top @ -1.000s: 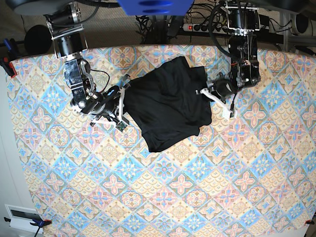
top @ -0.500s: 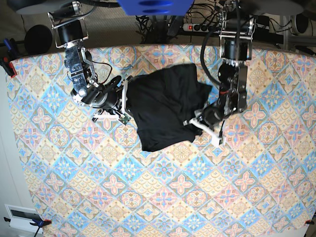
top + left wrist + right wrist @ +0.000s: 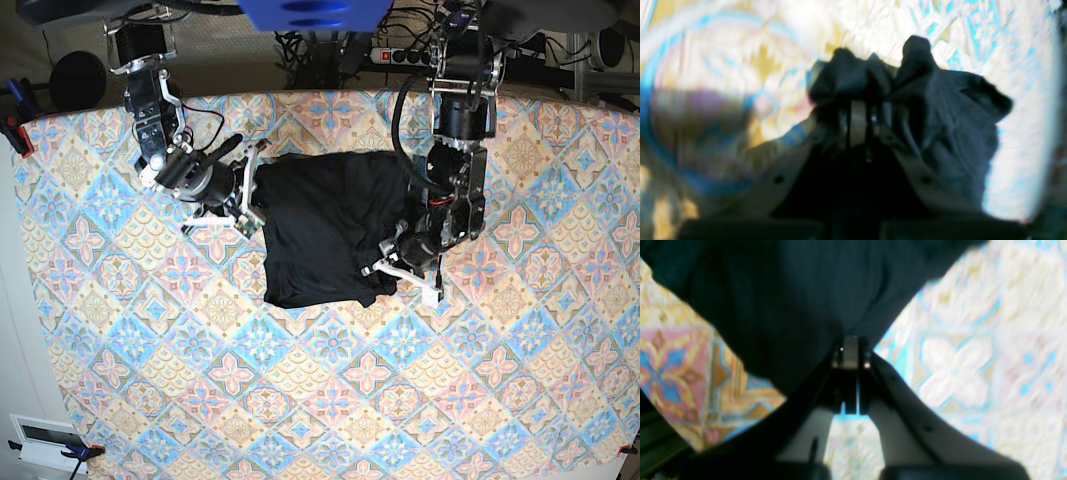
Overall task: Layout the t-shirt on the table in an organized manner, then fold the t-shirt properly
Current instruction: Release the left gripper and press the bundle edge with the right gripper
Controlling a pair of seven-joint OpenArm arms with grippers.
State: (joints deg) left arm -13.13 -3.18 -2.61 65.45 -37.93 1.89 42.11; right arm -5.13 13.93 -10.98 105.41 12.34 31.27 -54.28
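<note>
Toward the far edge of the surface [image 3: 120,400], the black t-shirt [image 3: 325,235] lies bunched, pinched at opposite sides by the left gripper [image 3: 400,262] and right gripper [image 3: 248,190], both clamped on fabric. Spreading it well probably means drawing the grips apart evenly and low.

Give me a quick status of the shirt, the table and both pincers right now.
t-shirt: bunched in a rough square, not spread flat, pinched at two edges.
table: covered by patterned cloth, shirt lying on it.
left pincer: shut on the t-shirt.
right pincer: shut on the t-shirt.
</note>
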